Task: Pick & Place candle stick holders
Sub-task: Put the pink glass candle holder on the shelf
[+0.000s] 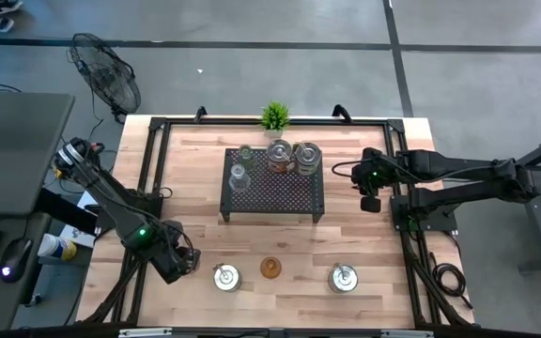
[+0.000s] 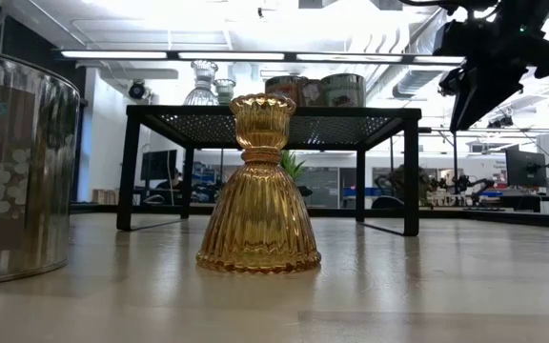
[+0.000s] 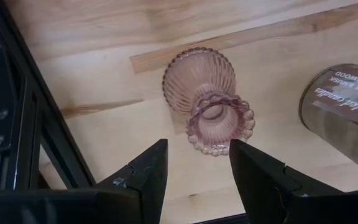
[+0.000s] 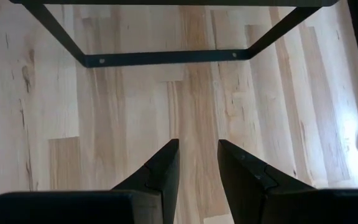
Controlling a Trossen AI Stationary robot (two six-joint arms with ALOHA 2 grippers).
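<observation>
Wooden tabletop [image 1: 280,249], concrete floor around it, a standing fan [image 1: 106,80] off one corner. On the black perforated rack [image 1: 272,192] two holders are already set: a clear glass one [image 1: 239,176] and a green glass one, beside two candle tins [image 1: 294,157]. Left on the bare wood: an amber glass holder [image 1: 270,268], two silver candle tins [image 1: 225,277] [image 1: 343,278], and a pink ribbed glass holder [image 3: 207,99]. So roughly half done, by my count.

Left gripper [image 3: 194,165] hovers with fingers spread, empty, the pink holder just ahead of its tips and untouched. A labelled silver candle tin sits beside it, close enough to be bumped.

Right gripper [image 4: 197,163] hangs beside the rack, fingers parted, holding nothing. Potted plant [image 1: 274,116] stands behind the rack.
</observation>
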